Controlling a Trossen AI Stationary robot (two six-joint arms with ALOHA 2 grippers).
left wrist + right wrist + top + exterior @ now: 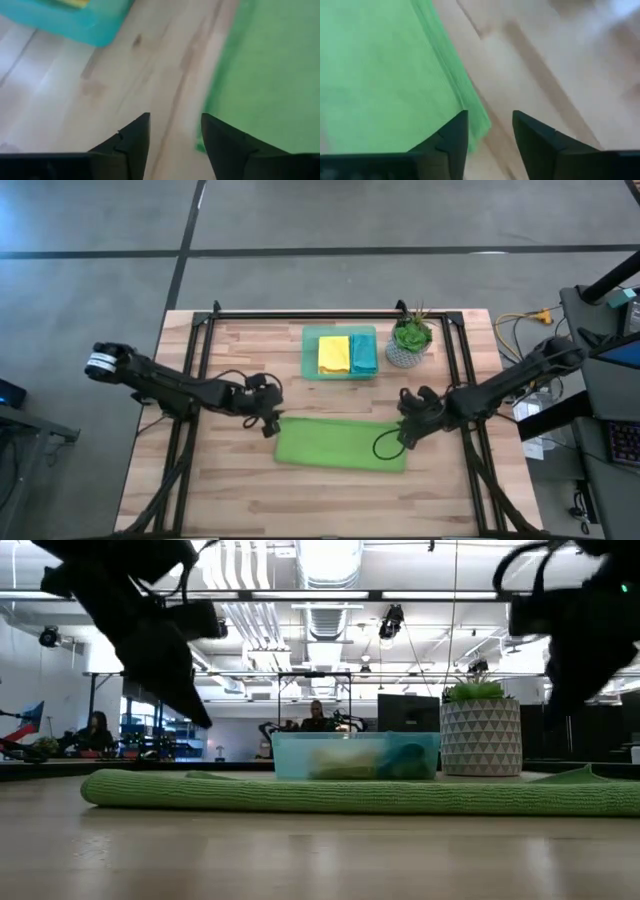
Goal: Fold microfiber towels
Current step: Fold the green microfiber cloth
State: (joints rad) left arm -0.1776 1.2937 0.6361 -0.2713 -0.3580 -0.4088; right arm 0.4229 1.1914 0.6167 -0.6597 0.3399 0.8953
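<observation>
Both claws, left claw (268,423) and right claw (408,430), hang released at either end of the green towel (340,445), lying lower centre on the worktop (240,350), apparently after one fold.

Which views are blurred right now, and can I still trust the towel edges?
High view: sharp, even light, the green towel outline is clear. Low view: both arms are dark, backlit silhouettes, the tray is hazy. Left wrist view: the towel edge smears beside the left claw. Right wrist view: wood grain is blurred, the edge by the right claw stays readable.
</observation>
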